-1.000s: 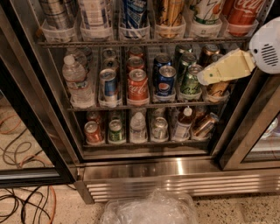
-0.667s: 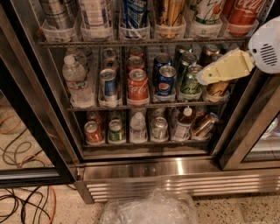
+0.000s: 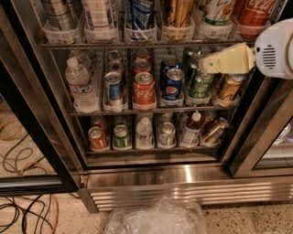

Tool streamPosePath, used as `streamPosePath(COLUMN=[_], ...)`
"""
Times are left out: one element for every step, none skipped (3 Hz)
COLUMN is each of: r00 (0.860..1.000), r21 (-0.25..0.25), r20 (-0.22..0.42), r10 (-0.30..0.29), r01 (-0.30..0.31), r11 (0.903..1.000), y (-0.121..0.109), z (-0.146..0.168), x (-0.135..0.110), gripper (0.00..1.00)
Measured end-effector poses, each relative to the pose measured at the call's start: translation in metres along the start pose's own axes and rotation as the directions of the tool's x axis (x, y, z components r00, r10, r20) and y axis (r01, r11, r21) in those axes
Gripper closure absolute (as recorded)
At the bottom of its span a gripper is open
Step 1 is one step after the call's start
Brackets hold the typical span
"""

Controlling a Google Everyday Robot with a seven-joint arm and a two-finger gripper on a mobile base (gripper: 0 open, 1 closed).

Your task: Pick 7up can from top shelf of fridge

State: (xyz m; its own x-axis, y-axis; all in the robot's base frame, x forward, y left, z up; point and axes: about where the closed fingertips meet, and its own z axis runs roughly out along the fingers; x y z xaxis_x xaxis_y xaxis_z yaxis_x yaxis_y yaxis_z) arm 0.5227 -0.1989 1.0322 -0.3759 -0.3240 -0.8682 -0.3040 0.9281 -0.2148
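The fridge point(image 3: 183, 176) stands open in front of me. Its top shelf point(image 3: 137, 44), a wire rack with clear lane trays, holds tall cans. The 7up can point(image 3: 219, 11), silvery-white with green lettering and a yellow-orange spot, stands in the second lane from the right; its top is cut off by the picture's edge. My gripper point(image 3: 203, 65), pale yellow on a white arm, reaches in from the right. It lies nearly level just below the top shelf, under the 7up can and in front of a green can point(image 3: 200, 84) on the middle rack. It holds nothing that I can see.
A red Coca-Cola tall can point(image 3: 252, 13) stands right of the 7up can. The middle rack holds a water bottle point(image 3: 80, 84), a Coca-Cola can point(image 3: 144, 89) and a Pepsi can point(image 3: 174, 84). A dark door frame point(image 3: 256, 132) is at right. A plastic bag point(image 3: 158, 219) and cables point(image 3: 23, 215) lie on the floor.
My gripper has risen slightly and levelled out, its tip now closer to the top shelf. The cans have not moved.
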Motion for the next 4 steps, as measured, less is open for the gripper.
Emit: streamPosePath(r00=[0.989,0.989,0.977,0.954], r21=[0.085,0.085,0.075,0.072], r20=[0.136,0.136,0.184,0.253], r10=[0.066,0.066,0.111,0.164], r01=[-0.078,-0.078,-0.127,-0.187], r11=[0.9933,0.9933,0.9891,0.9797], y=[-0.006,-0.006,-0.007,-0.010], z=[-0.003,-0.003,0.003,0.006], x=[-0.030,-0.030,-0.036,-0.043], gripper=[0.00,0.00,0.17,0.36])
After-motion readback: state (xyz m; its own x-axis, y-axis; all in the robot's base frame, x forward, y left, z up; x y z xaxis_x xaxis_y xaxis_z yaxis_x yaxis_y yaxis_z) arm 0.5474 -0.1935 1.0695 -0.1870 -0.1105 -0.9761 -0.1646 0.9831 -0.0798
